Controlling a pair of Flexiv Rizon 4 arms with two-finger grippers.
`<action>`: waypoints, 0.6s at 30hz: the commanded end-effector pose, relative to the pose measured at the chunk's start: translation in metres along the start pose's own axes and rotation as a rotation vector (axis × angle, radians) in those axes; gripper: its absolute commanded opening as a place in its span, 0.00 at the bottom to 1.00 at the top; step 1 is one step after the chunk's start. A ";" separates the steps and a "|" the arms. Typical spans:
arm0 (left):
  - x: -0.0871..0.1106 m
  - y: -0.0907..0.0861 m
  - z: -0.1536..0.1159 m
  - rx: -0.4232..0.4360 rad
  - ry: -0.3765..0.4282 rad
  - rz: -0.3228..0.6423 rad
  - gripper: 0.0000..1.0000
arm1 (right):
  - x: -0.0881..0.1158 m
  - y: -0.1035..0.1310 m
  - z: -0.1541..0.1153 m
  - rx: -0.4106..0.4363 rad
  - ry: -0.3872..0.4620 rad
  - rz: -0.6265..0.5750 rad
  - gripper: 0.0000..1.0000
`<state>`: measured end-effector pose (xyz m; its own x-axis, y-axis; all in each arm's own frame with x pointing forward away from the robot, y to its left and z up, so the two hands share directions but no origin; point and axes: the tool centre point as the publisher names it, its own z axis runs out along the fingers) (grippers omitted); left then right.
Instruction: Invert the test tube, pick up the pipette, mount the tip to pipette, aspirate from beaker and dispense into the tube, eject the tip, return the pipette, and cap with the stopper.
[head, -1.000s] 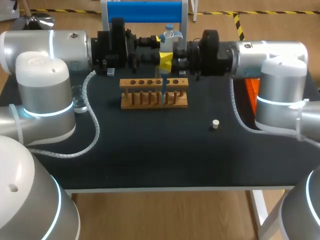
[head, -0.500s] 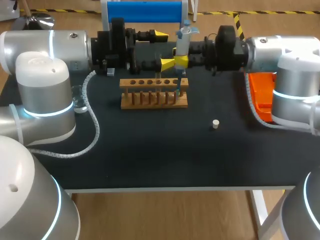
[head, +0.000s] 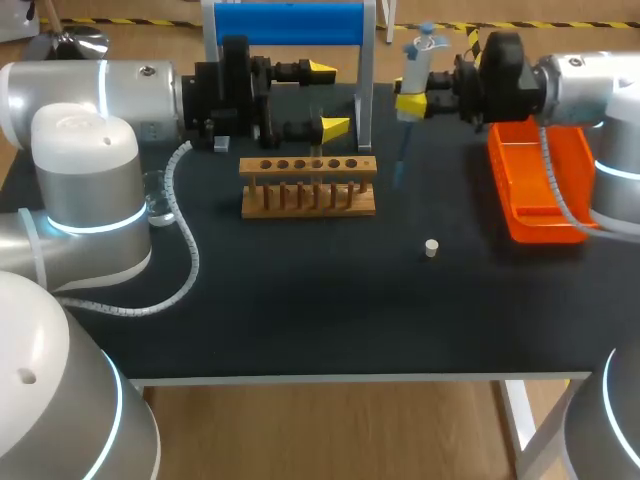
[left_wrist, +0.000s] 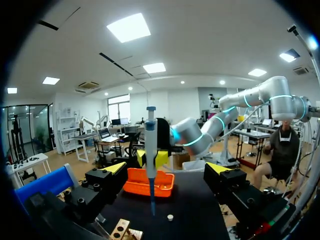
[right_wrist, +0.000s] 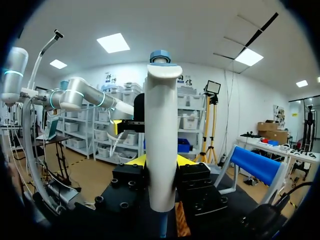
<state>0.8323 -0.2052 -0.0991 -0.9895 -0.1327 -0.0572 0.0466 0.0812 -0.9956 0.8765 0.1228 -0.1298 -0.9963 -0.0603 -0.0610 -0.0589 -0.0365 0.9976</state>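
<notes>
A lab bench is showing here: a wooden test-tube rack (head: 308, 186) is standing on the black table (head: 300, 310), a pipette (head: 414, 62) at its two o'clock, an orange tray (head: 528, 180) at three.

You get only a sliver of the beaker (head: 156, 196) in the head view; the left arm (head: 85, 190) covers the rest. Whether a test tube stands in the rack (head: 308, 186) is too faint to tell there. From the right wrist, the pipette (right_wrist: 161, 140) stands in front of the right pincer (right_wrist: 161, 161), so only yellow slivers of its fingers (right_wrist: 137, 160) show on either side, and the pipette's lower end is cut off at the rim. From the left wrist, just a corner of the rack (left_wrist: 121, 230) shows, and the stopper (left_wrist: 170, 217) is a tiny pale dot. Whether the blue tip (head: 400, 168) holds liquid is too small to judge. The right arm (head: 600, 100) overlaps the far edge of the orange tray (head: 530, 185).
</notes>
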 end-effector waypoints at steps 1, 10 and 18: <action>0.000 0.001 0.000 0.002 -0.002 0.001 1.00 | 0.000 0.001 -0.002 0.002 0.003 0.001 0.00; 0.000 0.001 0.000 0.002 -0.002 0.001 1.00 | 0.000 0.001 -0.002 0.002 0.003 0.001 0.00; 0.000 0.001 0.000 0.002 -0.002 0.001 1.00 | -0.002 0.006 -0.007 -0.001 0.022 0.008 0.00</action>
<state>0.8323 -0.2052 -0.0992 -0.9895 -0.1327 -0.0572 0.0467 0.0813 -0.9956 0.8759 0.1216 -0.1275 -0.9963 -0.0658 -0.0549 -0.0521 -0.0422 0.9977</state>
